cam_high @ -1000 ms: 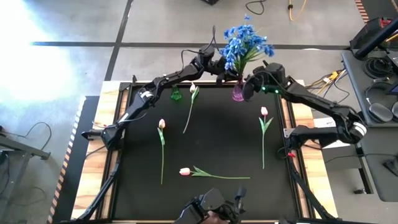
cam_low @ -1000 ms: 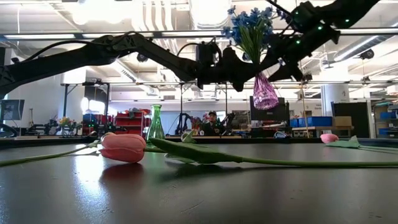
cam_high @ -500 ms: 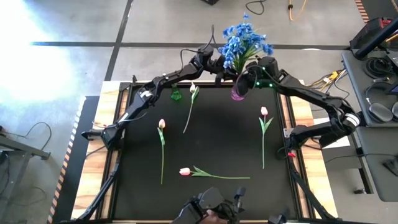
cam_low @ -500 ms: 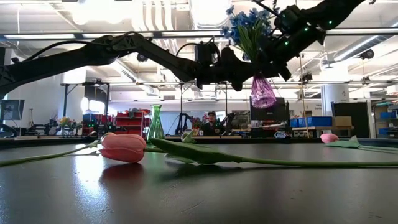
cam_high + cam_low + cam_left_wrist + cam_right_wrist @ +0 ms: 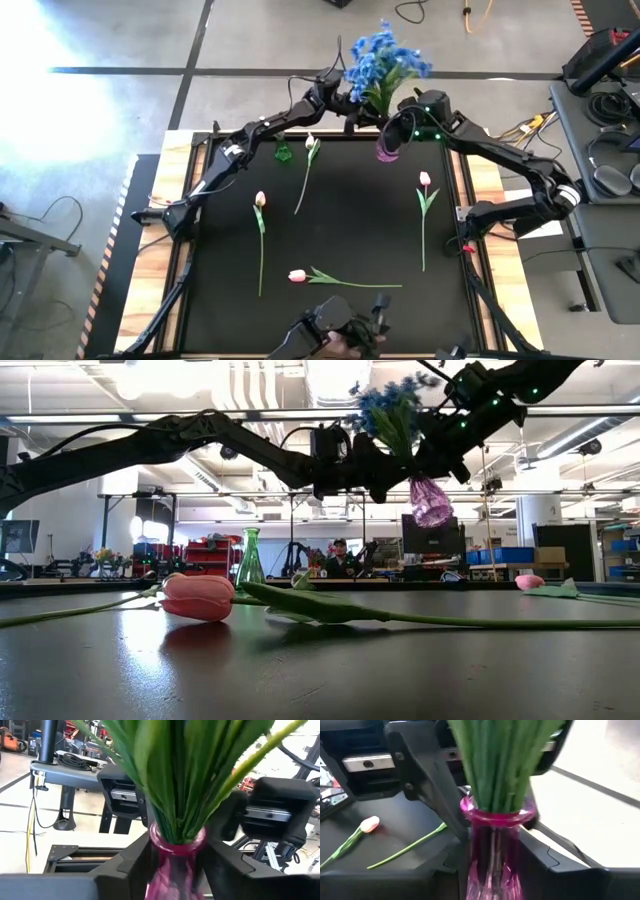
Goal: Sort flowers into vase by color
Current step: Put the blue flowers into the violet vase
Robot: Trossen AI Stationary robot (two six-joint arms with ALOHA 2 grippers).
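A pink glass vase (image 5: 388, 150) with a bunch of blue flowers (image 5: 384, 62) hangs high over the table's far edge, tilted (image 5: 430, 500). My left gripper (image 5: 357, 110) and my right gripper (image 5: 400, 132) meet at it from opposite sides, the right closing on it and the left opening. A small green vase (image 5: 283, 152) stands at the far left. A white tulip (image 5: 309, 150) and three pink tulips (image 5: 260, 200) (image 5: 424, 180) (image 5: 298, 275) lie flat on the black mat. My left gripper has the vase's neck (image 5: 172, 851) just under the rim between its two fingers (image 5: 131, 865), coming level from the table's left. The vase is lifted clear and tilted, the stems (image 5: 175, 780) rising out of it. My right gripper has the vase's body below the rim (image 5: 494, 851) between its two fingers (image 5: 542, 865), coming from the table's right, opposite the left gripper. The vase hangs clear of the table.
The black mat (image 5: 350, 230) sits in a wooden frame. A person's hands (image 5: 330, 340) show at the near edge. In the low view a pink tulip (image 5: 200, 598) and its leaves lie close in front.
My right gripper has moved toward the table's left, in against the vase that my left gripper held up. The vase has tipped, its flower heads swinging toward the left, and it has risen slightly.
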